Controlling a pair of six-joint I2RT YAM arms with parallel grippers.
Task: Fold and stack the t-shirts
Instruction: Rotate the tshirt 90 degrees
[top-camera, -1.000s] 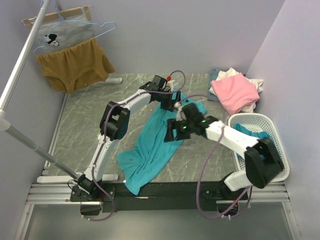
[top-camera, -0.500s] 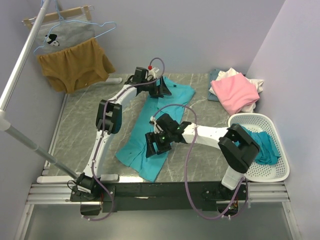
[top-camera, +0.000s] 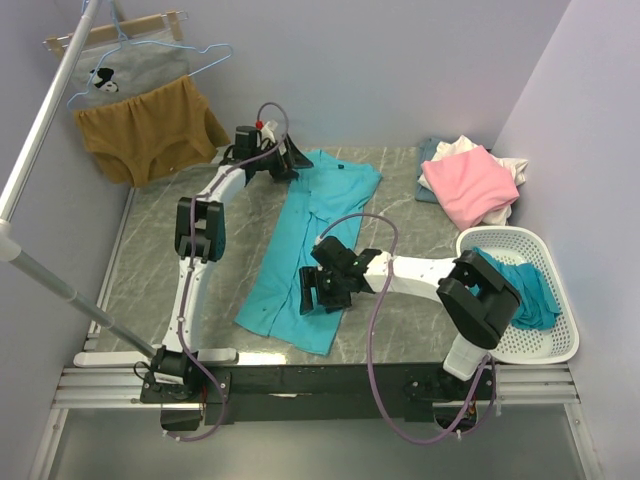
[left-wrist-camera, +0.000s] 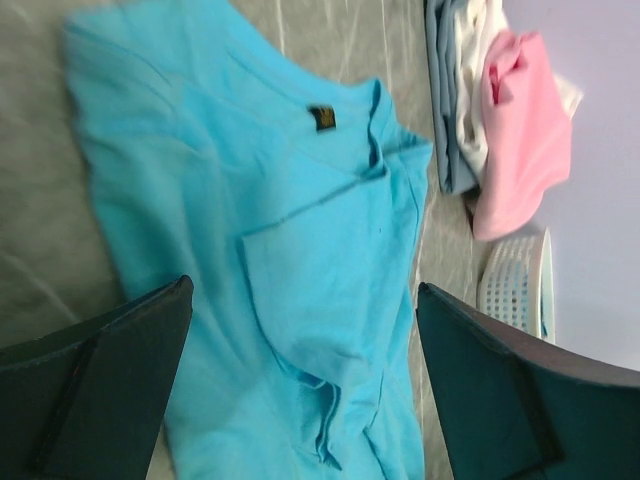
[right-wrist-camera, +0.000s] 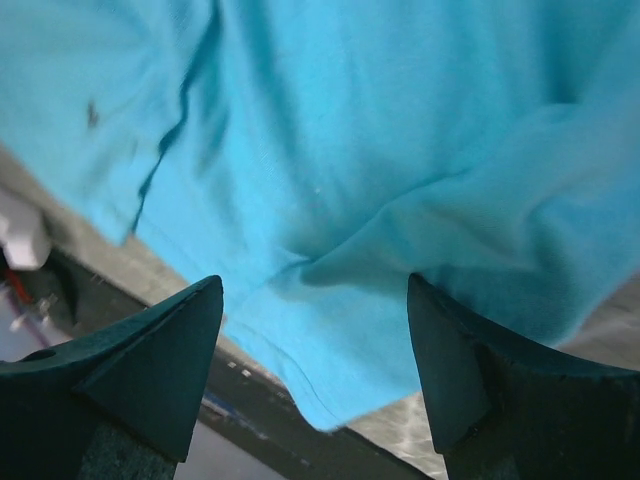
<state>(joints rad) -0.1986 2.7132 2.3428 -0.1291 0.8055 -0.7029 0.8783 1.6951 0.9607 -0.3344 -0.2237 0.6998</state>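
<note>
A turquoise t-shirt (top-camera: 300, 250) lies spread lengthwise on the grey table, collar at the far end and hem near the front edge. My left gripper (top-camera: 290, 160) hovers open by its far left shoulder. In the left wrist view the collar label (left-wrist-camera: 322, 117) shows above the open left gripper (left-wrist-camera: 300, 385), which has only flat cloth below it. My right gripper (top-camera: 318, 295) is open over the shirt's lower part, and the hem (right-wrist-camera: 330, 380) lies between its spread fingers (right-wrist-camera: 135, 370). Pink, white and pale blue t-shirts (top-camera: 468, 185) are piled at the back right. Another teal shirt (top-camera: 520, 290) sits in the basket.
A white plastic basket (top-camera: 560, 345) stands at the right edge. A mustard-brown garment (top-camera: 150, 130) and a grey printed one (top-camera: 130, 70) hang at the back left beside a slanted pole (top-camera: 40, 130). A black rail (top-camera: 350, 378) runs along the table's near edge.
The teal shirt was bunched and is now stretched out flat. My left gripper moved to the far left and my right gripper moved toward the near end. Both have let go.
</note>
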